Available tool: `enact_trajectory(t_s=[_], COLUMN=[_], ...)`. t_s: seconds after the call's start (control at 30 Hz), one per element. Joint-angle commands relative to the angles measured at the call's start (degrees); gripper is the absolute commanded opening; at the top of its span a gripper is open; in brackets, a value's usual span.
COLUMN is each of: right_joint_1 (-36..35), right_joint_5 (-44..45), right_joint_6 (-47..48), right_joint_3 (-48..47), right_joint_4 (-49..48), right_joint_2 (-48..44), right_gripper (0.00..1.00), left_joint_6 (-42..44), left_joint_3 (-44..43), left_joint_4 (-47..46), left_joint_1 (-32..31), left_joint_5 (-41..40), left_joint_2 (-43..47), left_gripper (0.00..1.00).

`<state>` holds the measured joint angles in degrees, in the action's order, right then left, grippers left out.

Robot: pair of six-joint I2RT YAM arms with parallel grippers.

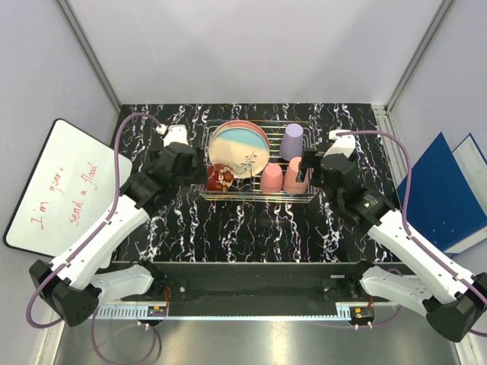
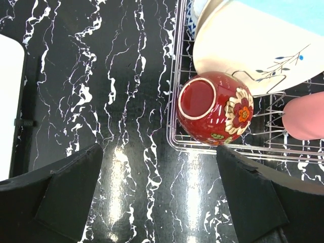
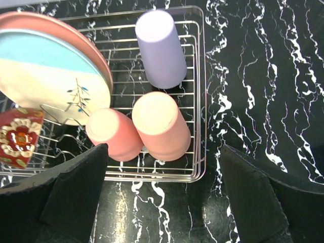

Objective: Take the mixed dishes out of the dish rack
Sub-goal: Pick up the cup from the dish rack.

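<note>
The left gripper hangs with its jaws spread wide and holding nothing, over the black marbled table just outside the near left corner of the dish rack. The red flowered bowl lies on its side inside that corner, untouched. The right gripper is likewise wide open and empty, above the rack's near right end, where a pink cup and a second pink cup sit side by side. The lavender cup is beyond them, and the cream and blue plate leans against a pink-rimmed plate to the left
</note>
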<state>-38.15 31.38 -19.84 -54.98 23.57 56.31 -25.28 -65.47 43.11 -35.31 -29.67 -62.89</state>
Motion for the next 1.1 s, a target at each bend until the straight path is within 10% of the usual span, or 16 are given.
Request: enact_trajectory(t_s=[0.0,0.9,1.07], right_joint_1=[-0.3,-0.3,-0.3], right_joint_5=[1.1,-14.7,-5.4], right_joint_6=[-0.5,-3.7,-1.5], right_joint_3=[-3.5,-11.2,-18.3], right_joint_4=[1.6,-7.1,-2.0], right_joint_2=[-0.9,14.2,20.1], right_gripper=[1.00,0.92,0.97], left_joint_6=[0.7,0.2,-0.6], left_joint_3=[-1.0,3.9,5.7], left_joint_4=[-3.1,-5.9,-6.0], left_joint_1=[-0.3,-0.3,-0.3], left_joint_5=[1.5,7.2,8.2], left_joint_2=[1.9,4.9,6.1], left_gripper=[0.99,0.99,0.99])
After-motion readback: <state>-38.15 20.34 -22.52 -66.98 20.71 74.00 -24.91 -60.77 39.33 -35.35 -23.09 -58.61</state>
